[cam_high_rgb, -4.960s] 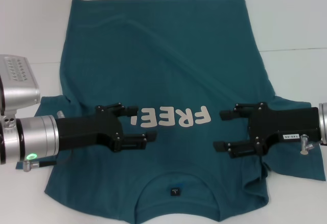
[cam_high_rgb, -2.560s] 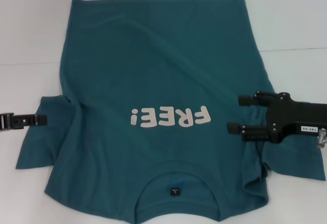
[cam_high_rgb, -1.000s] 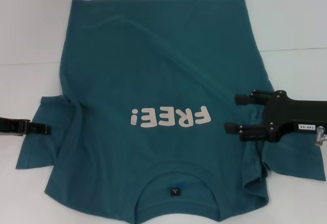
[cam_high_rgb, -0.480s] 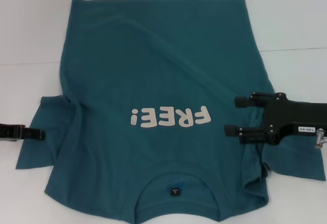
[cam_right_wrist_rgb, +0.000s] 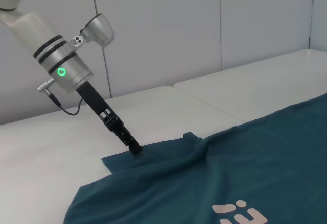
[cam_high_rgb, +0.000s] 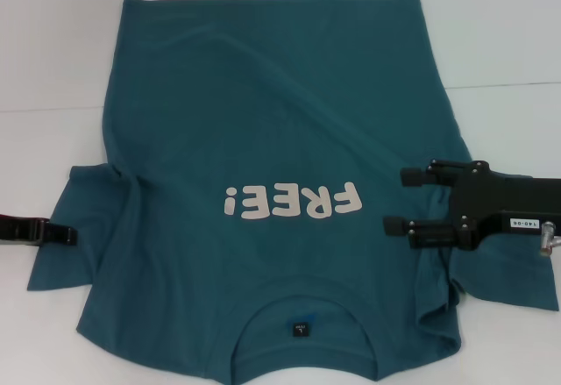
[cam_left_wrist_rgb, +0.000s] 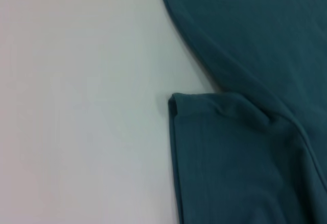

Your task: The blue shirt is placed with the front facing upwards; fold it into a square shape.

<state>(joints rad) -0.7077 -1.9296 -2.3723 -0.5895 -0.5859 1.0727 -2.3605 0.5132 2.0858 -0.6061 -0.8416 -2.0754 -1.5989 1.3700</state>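
The large teal-blue cotton T-shirt [cam_high_rgb: 272,183] with white letters lies spread flat, print up, on the white worktop [cam_high_rgb: 508,34], collar nearest the robot and hem farthest, so no fold is made yet and the whole folding is left. The left pincer [cam_high_rgb: 60,234] tips down onto the edge of the sleeve just beside it; whether it grips cannot be told. The right pincer [cam_high_rgb: 399,201] hovers with jaws wide over the shirt's body beside the opposite sleeve, the lettering just inward of it.
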